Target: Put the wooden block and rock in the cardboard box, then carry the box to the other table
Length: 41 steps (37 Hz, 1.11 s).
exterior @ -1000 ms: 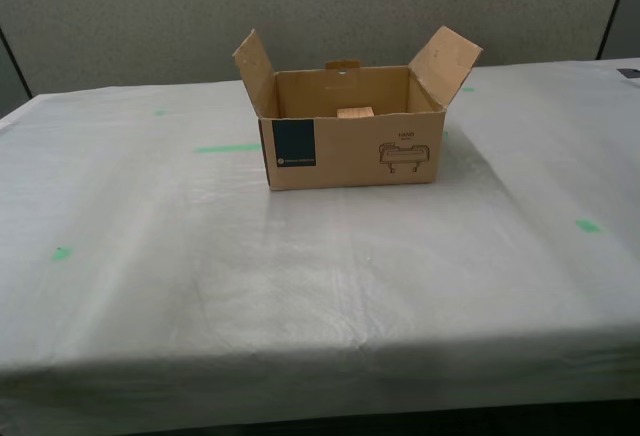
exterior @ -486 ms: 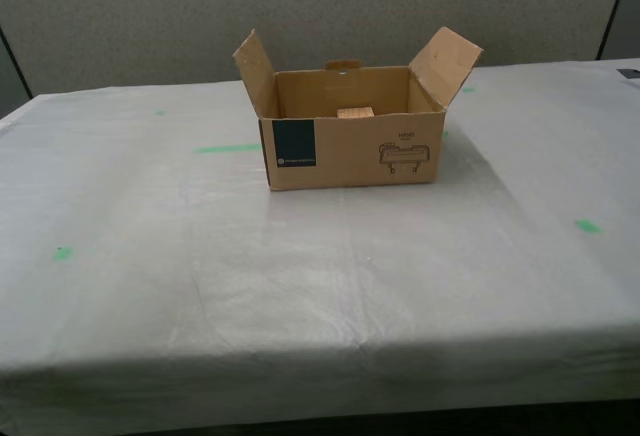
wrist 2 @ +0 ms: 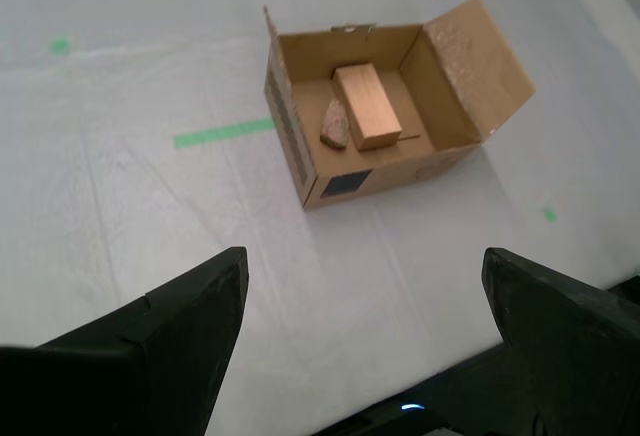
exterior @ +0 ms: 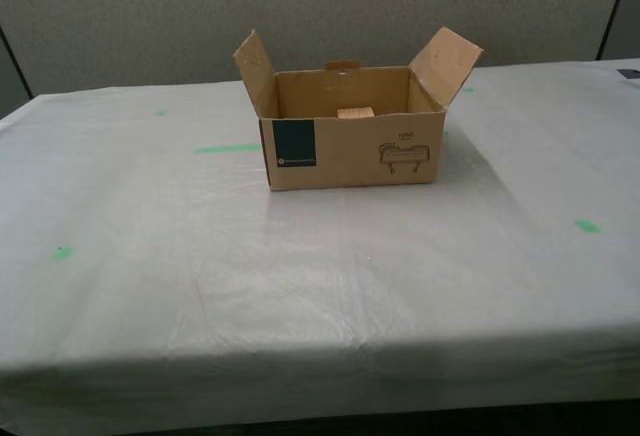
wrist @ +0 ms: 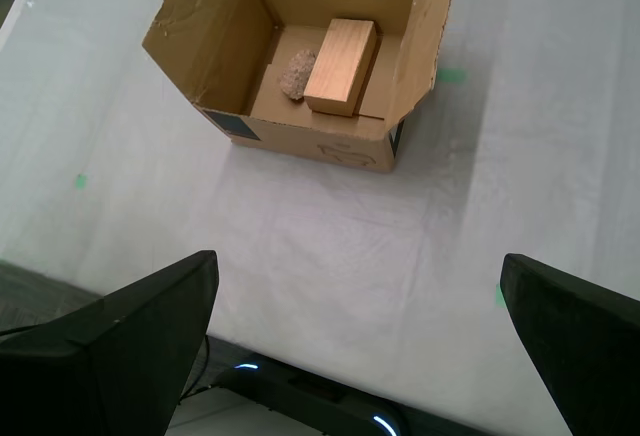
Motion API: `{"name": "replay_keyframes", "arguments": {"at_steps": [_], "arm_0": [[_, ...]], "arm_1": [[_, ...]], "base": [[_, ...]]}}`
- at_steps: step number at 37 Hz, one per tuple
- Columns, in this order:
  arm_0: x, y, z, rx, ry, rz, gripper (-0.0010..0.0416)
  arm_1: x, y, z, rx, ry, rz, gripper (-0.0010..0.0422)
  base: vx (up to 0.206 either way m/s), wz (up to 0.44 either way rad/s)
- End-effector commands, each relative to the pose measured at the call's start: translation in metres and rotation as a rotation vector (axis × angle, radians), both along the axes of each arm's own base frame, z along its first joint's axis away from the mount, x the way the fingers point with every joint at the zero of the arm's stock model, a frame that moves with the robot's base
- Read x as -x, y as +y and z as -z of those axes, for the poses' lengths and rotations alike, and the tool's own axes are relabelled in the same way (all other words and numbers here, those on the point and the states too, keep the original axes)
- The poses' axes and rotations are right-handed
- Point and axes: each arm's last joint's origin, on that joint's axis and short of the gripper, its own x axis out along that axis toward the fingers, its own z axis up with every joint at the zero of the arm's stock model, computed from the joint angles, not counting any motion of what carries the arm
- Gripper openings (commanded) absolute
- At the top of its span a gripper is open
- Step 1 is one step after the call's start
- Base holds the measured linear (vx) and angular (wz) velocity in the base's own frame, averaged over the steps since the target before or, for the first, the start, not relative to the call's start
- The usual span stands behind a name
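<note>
Nothing has moved since the earlier frames; the box (exterior: 351, 126) sits as it did, flaps up, on the cloth table (exterior: 150, 256).

Taking the box as landmark and going left to right in the exterior view: a green tape strip (exterior: 226, 148) lies just beside its left side; inside it the rock (wrist: 297, 73) rests against the block (wrist: 341, 66), which lies flat on the floor; beyond its right side a small green mark (exterior: 588, 226) sits well apart; my first gripper (wrist: 360, 356) and my second gripper (wrist 2: 365, 326) both hang wide open, holding nothing, well short of the box; the task looks done, so the step in hand is only to keep both arms back and clear of the flaps, leaving the box undisturbed.
</note>
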Motion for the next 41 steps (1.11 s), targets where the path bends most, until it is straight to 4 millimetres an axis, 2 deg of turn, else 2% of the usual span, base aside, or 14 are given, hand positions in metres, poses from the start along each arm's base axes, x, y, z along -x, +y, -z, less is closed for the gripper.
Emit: {"name": "replay_keyframes", "arguments": {"at_steps": [1,6,11,21,35,41], "arm_0": [[0.009,-0.003,0.004,-0.009,0.0,0.015,0.0394],[0.017,-0.006,0.011,-0.019,-0.004,0.024,0.0394],[0.015,-0.005,0.025,-0.019,0.01,0.03,0.0393],[0.002,-0.001,0.06,-0.027,0.026,0.046,0.0393],[-0.009,0.003,0.113,-0.016,0.065,0.048,0.0394],[-0.009,0.003,0.125,-0.01,0.085,0.048,0.0393]], "arm_1": [[0.004,0.002,0.018,-0.012,0.043,-0.02,0.0318],[0.009,0.005,0.054,-0.025,0.083,-0.029,0.0318],[0.011,0.006,0.084,-0.007,0.059,-0.032,0.0318],[0.008,0.005,0.127,-0.032,0.098,-0.031,0.0318],[-0.001,-0.001,0.146,0.004,0.027,0.006,0.0318],[-0.002,-0.002,0.151,-0.001,0.032,0.01,0.0318]], "base": [[0.0,0.0],[0.0,0.0],[0.0,0.0],[0.0,0.0],[0.0,0.0],[0.0,0.0]]}}
